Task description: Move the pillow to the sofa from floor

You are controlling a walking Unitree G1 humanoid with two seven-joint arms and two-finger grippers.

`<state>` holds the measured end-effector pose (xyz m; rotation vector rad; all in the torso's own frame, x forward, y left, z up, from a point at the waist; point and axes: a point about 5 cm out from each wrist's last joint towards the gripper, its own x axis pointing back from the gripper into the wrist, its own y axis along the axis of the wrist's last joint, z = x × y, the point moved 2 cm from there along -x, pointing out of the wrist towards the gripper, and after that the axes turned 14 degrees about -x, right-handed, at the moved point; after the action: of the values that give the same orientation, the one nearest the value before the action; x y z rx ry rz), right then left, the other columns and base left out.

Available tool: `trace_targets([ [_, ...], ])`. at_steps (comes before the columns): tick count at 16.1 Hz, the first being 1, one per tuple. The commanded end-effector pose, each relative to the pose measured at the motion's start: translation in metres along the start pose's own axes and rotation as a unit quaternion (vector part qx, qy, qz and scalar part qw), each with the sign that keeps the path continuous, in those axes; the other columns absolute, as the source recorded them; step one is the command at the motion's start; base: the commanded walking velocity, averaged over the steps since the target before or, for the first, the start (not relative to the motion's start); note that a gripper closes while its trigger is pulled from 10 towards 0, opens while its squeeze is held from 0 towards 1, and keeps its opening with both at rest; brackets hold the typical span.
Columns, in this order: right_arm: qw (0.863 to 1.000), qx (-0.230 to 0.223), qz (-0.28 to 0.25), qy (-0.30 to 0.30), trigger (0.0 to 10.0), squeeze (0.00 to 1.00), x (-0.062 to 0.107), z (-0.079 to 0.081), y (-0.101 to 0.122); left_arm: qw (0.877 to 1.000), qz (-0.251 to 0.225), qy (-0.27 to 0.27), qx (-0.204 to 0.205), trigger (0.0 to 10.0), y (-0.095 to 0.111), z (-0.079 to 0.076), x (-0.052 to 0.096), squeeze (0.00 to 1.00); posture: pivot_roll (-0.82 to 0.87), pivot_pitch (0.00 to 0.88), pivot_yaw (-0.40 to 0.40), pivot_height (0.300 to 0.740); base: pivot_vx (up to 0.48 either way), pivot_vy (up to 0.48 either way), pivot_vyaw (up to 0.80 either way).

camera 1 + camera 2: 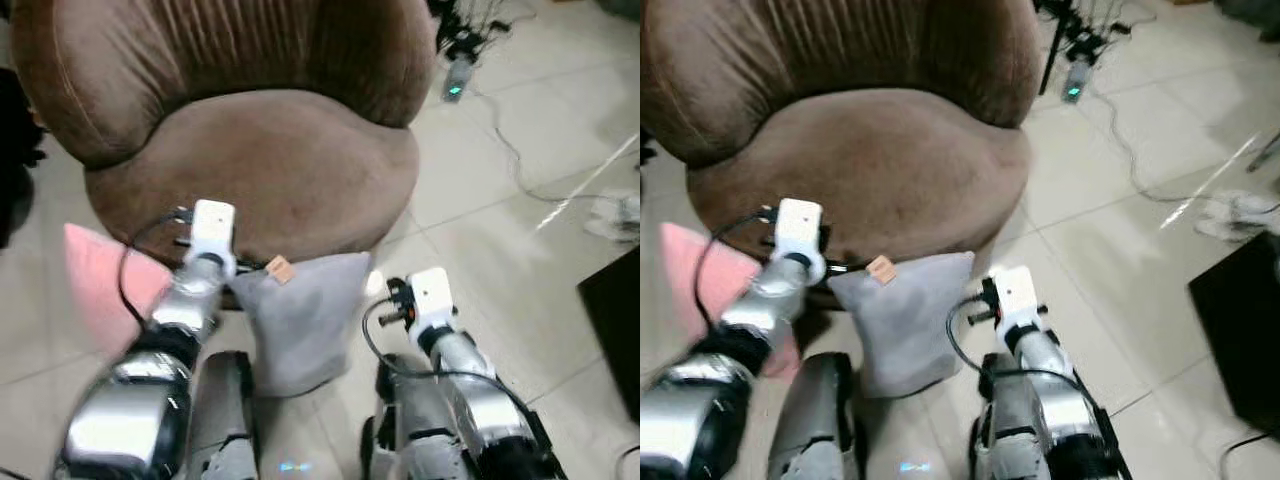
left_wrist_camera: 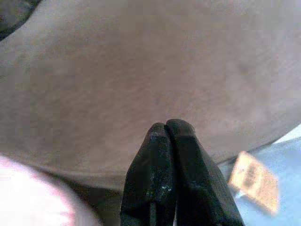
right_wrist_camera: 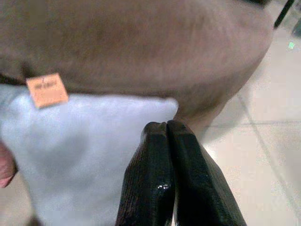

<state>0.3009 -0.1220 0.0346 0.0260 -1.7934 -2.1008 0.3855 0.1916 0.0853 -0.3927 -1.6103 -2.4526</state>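
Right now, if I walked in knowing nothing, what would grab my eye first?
Probably the big brown sofa, then the grey pillow with its orange tag propped against the sofa's front on the floor. A pink pillow lies to its left, and both grippers, left gripper and right gripper, point at the sofa, shut.

No readable text

An orange tag (image 3: 47, 90) sits at the near-left top corner of the grey pillow (image 3: 94, 150); its dark print is too blurred and small to read.
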Motion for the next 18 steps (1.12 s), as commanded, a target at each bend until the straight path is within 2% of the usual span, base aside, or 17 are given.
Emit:
trace_targets([
  [1,1.000,-0.005,0.001,-0.011,10.0,0.00,0.003,-0.005,-0.001,1.000,0.009,-0.022,0.001,10.0,0.000,-0.006,-0.001,0.00,-0.11,0.211,-0.033,0.569,0.000,0.000,0.00],
  [3,1.000,-0.004,0.004,-0.020,10.0,0.00,0.015,-0.009,-0.005,0.999,0.030,-0.033,-0.029,10.0,-0.006,-0.001,-0.002,0.00,-0.16,0.234,-0.044,0.569,0.000,0.000,0.00],
  [4,1.000,-0.002,0.007,-0.024,10.0,0.00,0.022,-0.010,-0.007,0.999,0.030,-0.037,-0.020,10.0,-0.008,0.000,-0.001,0.00,-0.18,0.251,-0.045,0.569,0.000,0.000,0.00],
  [5,0.999,-0.005,0.011,-0.034,10.0,0.00,0.032,-0.014,-0.011,0.998,0.033,-0.048,-0.039,10.0,-0.011,-0.002,-0.001,0.00,-0.21,0.276,-0.042,0.569,0.000,0.000,0.00],
  [6,0.999,-0.005,0.011,-0.035,10.0,0.00,0.035,-0.013,-0.012,0.997,0.034,-0.051,-0.040,10.0,-0.012,-0.002,-0.001,0.00,-0.21,0.283,-0.040,0.569,0.000,0.000,0.00],
  [8,0.998,-0.008,0.024,-0.052,10.0,0.00,0.056,-0.015,-0.020,0.992,0.047,-0.099,-0.059,10.0,-0.019,-0.017,0.001,0.00,-0.26,0.333,-0.025,0.569,0.000,0.000,0.00],
  [9,0.998,-0.012,0.029,-0.062,10.0,0.00,0.065,-0.016,-0.023,0.990,0.059,-0.113,-0.066,10.0,-0.024,-0.020,0.002,0.00,-0.28,0.352,-0.016,0.569,0.000,0.000,0.00],
  [11,0.997,-0.016,0.035,-0.071,10.0,0.00,0.074,-0.015,-0.026,0.990,0.068,-0.105,-0.068,10.0,-0.030,-0.016,0.004,0.00,-0.29,0.367,0.003,0.569,0.000,0.000,0.00],
  [12,0.996,-0.019,0.037,-0.077,10.0,0.00,0.077,-0.015,-0.027,0.992,0.057,-0.092,-0.068,0.0,-0.028,-0.012,0.003,0.00,-0.30,0.376,0.008,0.569,0.000,0.000,0.00],
  [14,0.995,-0.027,0.038,-0.083,10.0,0.00,0.079,-0.010,-0.027,0.986,0.079,-0.123,-0.084,0.0,-0.039,-0.021,0.007,0.00,-0.30,0.386,0.027,0.569,0.000,0.000,0.00],
  [16,0.995,-0.033,0.039,-0.085,10.0,0.00,0.078,-0.006,-0.027,0.982,0.090,-0.126,-0.111,0.0,-0.045,-0.025,0.008,0.00,-0.30,0.393,0.037,0.569,0.000,0.000,0.00],
  [18,0.995,-0.036,0.040,-0.085,10.0,0.00,0.079,-0.002,-0.028,0.980,0.091,-0.135,-0.112,0.0,-0.046,-0.028,0.009,0.00,-0.30,0.396,0.045,0.569,0.000,0.000,0.00],
])
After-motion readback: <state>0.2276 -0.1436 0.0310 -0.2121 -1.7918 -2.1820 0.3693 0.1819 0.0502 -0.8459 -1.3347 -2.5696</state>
